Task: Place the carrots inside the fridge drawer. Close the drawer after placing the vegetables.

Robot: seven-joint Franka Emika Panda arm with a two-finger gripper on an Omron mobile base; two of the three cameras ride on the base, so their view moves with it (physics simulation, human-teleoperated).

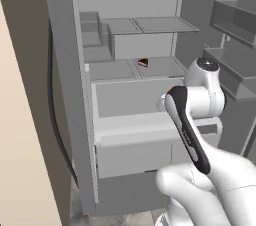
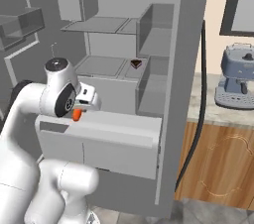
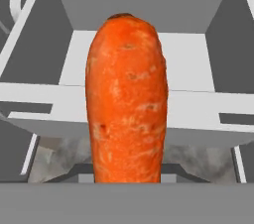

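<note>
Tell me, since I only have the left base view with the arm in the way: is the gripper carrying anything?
Observer: Yes. In the right base view a carrot hangs from the gripper, just above the front rim of the fridge drawer.
Operator: Is that drawer open?
Observer: It is pulled out; the hand view looks down past the carrot into the drawer's pale floor.
Operator: Anything beside the fridge?
Observer: A grey-blue coffee machine stands on the counter to the right of the fridge.
</note>
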